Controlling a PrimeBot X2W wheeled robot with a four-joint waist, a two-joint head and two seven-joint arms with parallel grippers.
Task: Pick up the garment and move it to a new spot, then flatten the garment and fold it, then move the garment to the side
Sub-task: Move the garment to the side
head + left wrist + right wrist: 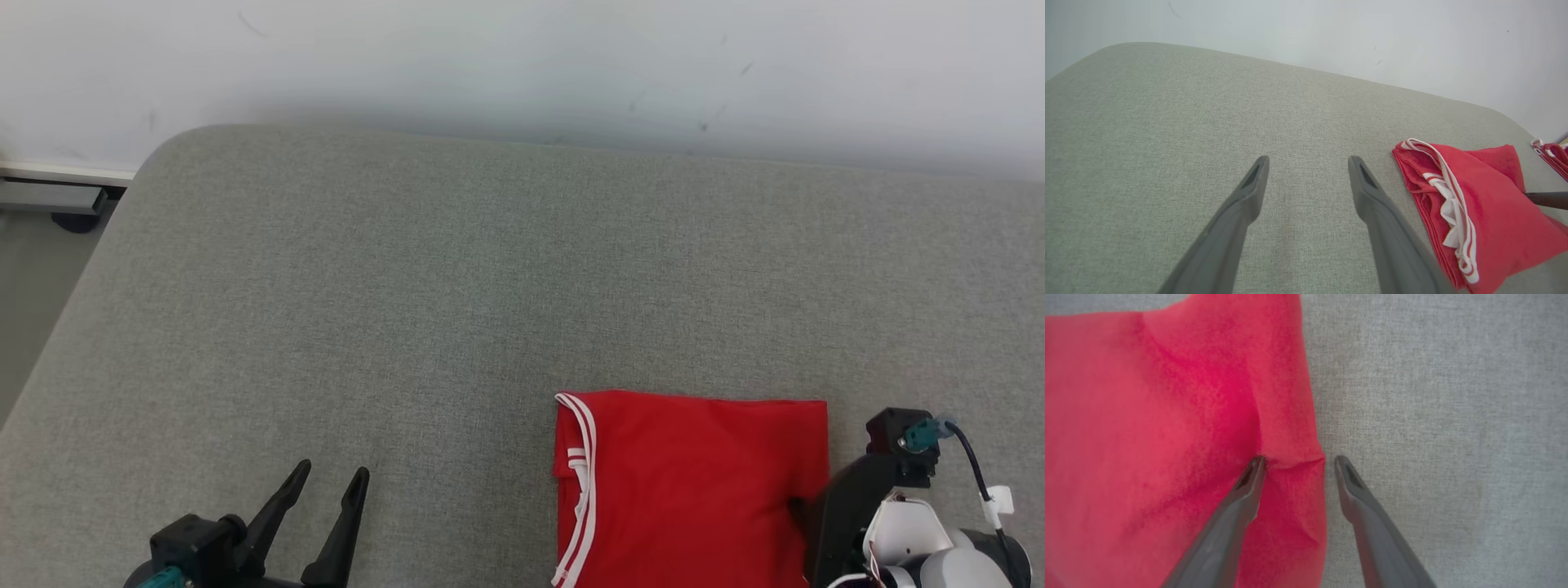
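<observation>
- Grey woven fabric covers the broad padded surface (367,286) in front of us, and its far left corner is rounded.
- We see the garment (702,482), red and folded into a neat rectangle, lying flat on the near right part of that surface. Its near end runs off the bottom of the head view.
- Double stripes of white trim (586,482) run down the garment's left edge, where the stacked layers show.
- Our right gripper (1299,459) stands at the garment's right edge with its jaws apart. One fingertip (1255,467) presses into the red cloth and raises a small crease. The other sits over the bare grey fabric just beside the edge, so the edge lies between the two and is not yet pinched.
- Our left gripper (332,469) is at the near left, well apart from the garment. Its jaws are spread wide and empty, and its fingers point toward the far side over bare grey fabric.
- From the left wrist we also see another piece of red cloth (1551,155) with white trim at the right edge of that view; we cannot tell what it lies on.
- Behind the far edge rises a pale wall (522,57) with a few faint scuff marks.
- At the far left, past the rounded corner, a white skirting strip (57,173) runs above the grey floor (24,310).
</observation>
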